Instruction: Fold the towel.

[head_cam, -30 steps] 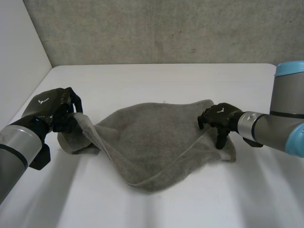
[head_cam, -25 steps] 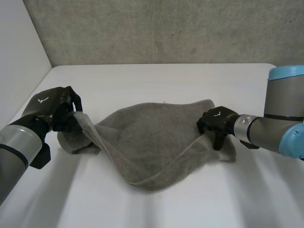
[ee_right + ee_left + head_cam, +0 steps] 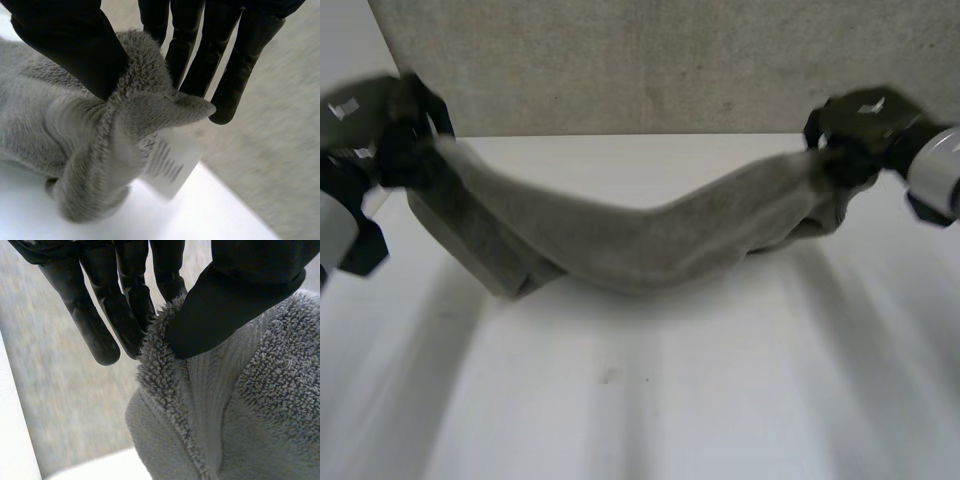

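The towel (image 3: 640, 240) hangs sagging between the arms above the tabletop (image 3: 670, 400): the left robot hand (image 3: 375, 135) pinches one end's edge between thumb and fingers, and the right robot hand (image 3: 855, 125) pinches the opposite corner beside its label (image 3: 167, 162). This looks like the shake-out before folding. Next, the cloth probably needs laying flat with both pinches kept firm.

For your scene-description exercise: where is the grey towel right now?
In the head view the towel sags over the white table, its ends pinched by the left hand and the right hand.
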Controlling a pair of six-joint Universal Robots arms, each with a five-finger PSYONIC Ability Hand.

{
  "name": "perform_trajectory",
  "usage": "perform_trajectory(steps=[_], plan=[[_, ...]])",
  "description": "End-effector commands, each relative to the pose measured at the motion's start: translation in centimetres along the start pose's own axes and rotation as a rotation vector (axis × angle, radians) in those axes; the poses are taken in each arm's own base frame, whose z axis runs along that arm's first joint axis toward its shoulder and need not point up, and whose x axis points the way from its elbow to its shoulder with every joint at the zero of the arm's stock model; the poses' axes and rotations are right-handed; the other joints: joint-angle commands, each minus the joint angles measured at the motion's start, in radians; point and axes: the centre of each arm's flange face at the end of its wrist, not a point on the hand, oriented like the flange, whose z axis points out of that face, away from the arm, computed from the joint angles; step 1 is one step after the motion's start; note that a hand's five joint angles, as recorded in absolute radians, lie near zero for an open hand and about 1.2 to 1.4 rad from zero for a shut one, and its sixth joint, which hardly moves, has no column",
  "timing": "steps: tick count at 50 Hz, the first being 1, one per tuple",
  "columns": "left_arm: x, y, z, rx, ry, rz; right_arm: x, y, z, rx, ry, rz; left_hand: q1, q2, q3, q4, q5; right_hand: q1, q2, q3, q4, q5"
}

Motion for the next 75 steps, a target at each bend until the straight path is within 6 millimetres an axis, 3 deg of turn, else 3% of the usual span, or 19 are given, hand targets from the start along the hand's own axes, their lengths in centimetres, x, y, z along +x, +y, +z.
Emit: perform_trajectory(steps=[1, 6, 10, 16, 24, 33, 39, 46, 48, 52, 60, 62, 63, 65, 66, 67, 68, 70, 75], plan=[[0.5, -8.0, 0.0, 0.187, 0.009, 0.016, 3.8, -9.7, -6.1, 0.272, 0.183, -0.069, 0.23, 0.18, 0.18, 0.179, 0.196, 0.009, 0.185, 0.184, 0.18, 0.195], [0.3, -11.8, -0.4, 0.21, -0.025, 0.019, 4.5, -12.9, -8.6, 0.325, 0.22, -0.095, 0.23, 0.18, 0.18, 0.179, 0.196, 0.009, 0.185, 0.184, 0.18, 0.195], [-0.5, -13.2, -0.3, 0.196, -0.077, 0.022, 5.7, -12.5, -8.9, 0.271, 0.238, -0.083, 0.23, 0.18, 0.18, 0.179, 0.196, 0.009, 0.185, 0.184, 0.18, 0.195], [-1.7, -9.2, 3.0, -0.028, -0.115, 0.01, 6.4, -7.8, -7.0, 0.051, 0.173, -0.074, 0.23, 0.18, 0.18, 0.179, 0.196, 0.009, 0.185, 0.184, 0.18, 0.195], [-2.9, 0.7, 7.3, -0.359, -0.117, 0.017, 5.2, -1.8, -3.1, -0.14, 0.054, -0.07, 0.23, 0.18, 0.18, 0.179, 0.196, 0.009, 0.185, 0.184, 0.18, 0.195], [-2.6, 3.9, 11.1, -0.356, -0.079, 0.041, 4.3, 0.9, 3.6, -0.044, 0.118, -0.124, 0.23, 0.18, 0.18, 0.179, 0.196, 0.009, 0.185, 0.184, 0.18, 0.195], [-1.1, -0.4, 15.6, -0.018, -0.031, 0.061, 6.5, -3.1, 6.6, 0.343, 0.357, -0.155, 0.23, 0.18, 0.18, 0.179, 0.196, 0.009, 0.185, 0.184, 0.18, 0.195], [-0.5, -8.7, 16.7, 0.4, -0.009, 0.06, 8.8, -9.6, 4.7, 0.712, 0.52, -0.183, 0.23, 0.18, 0.18, 0.179, 0.196, 0.009, 0.185, 0.184, 0.18, 0.195], [-0.4, -9.6, 16.4, 0.432, -0.012, 0.042, 8.6, -10.9, 3.5, 0.746, 0.526, -0.179, 0.23, 0.18, 0.18, 0.179, 0.196, 0.009, 0.185, 0.184, 0.18, 0.195], [-1.0, -9.1, 15.7, 0.404, -0.036, -0.01, 8.2, -10.3, 3.3, 0.711, 0.509, -0.168, 0.23, 0.18, 0.18, 0.179, 0.196, 0.009, 0.185, 0.184, 0.18, 0.195], [-2.5, -1.4, 14.5, 0.155, -0.069, -0.058, 5.3, -3.5, 4.1, 0.407, 0.334, -0.086, 0.23, 0.18, 0.18, 0.179, 0.196, 0.009, 0.185, 0.184, 0.18, 0.195], [-2.6, 3.1, 13.6, 0.021, -0.049, -0.065, 4.3, -1.6, 4.3, 0.335, 0.279, -0.067, 0.23, 0.18, 0.18, 0.179, 0.196, 0.009, 0.185, 0.184, 0.18, 0.195], [-2.6, 3.1, 13.6, 0.021, -0.049, -0.065, 3.2, 0.5, 4.5, 0.272, 0.228, -0.052, 0.23, 0.18, 0.18, 0.179, 0.196, 0.009, 0.185, 0.184, 0.18, 0.195], [-2.4, 7.6, 12.4, -0.096, -0.007, -0.073, 2.2, 2.6, 4.7, 0.21, 0.177, -0.029, 0.23, 0.18, 0.18, 0.179, 0.196, 0.009, 0.185, 0.184, 0.18, 0.195], [-2.4, 7.6, 12.4, -0.096, -0.007, -0.073, 1.3, 4.6, 5.0, 0.159, 0.14, -0.01, 0.23, 0.18, 0.18, 0.179, 0.196, 0.009, 0.185, 0.184, 0.18, 0.195], [-2.4, 9.9, 11.8, -0.147, 0.009, -0.078, 0.3, 6.6, 5.2, 0.104, 0.102, 0.007, 0.23, 0.18, 0.18, 0.179, 0.196, 0.009, 0.185, 0.184, 0.18, 0.195], [-2.4, 12.2, 11.2, -0.195, 0.015, -0.084, 0.3, 6.7, 5.2, 0.104, 0.102, 0.007, 0.23, 0.18, 0.18, 0.179, 0.196, 0.009, 0.185, 0.184, 0.18, 0.195], [-2.5, 14.0, 10.6, -0.23, 0.015, -0.08, -1.2, 10.3, 5.4, 0.0, 0.057, 0.007, 0.23, 0.18, 0.18, 0.179, 0.196, 0.009, 0.185, 0.184, 0.18, 0.195], [-2.5, 17.0, 9.0, -0.308, 0.018, -0.004, -2.8, 13.4, 4.9, -0.105, 0.012, -0.067, 0.23, 0.18, 0.18, 0.179, 0.196, 0.009, 0.185, 0.184, 0.18, 0.195]])
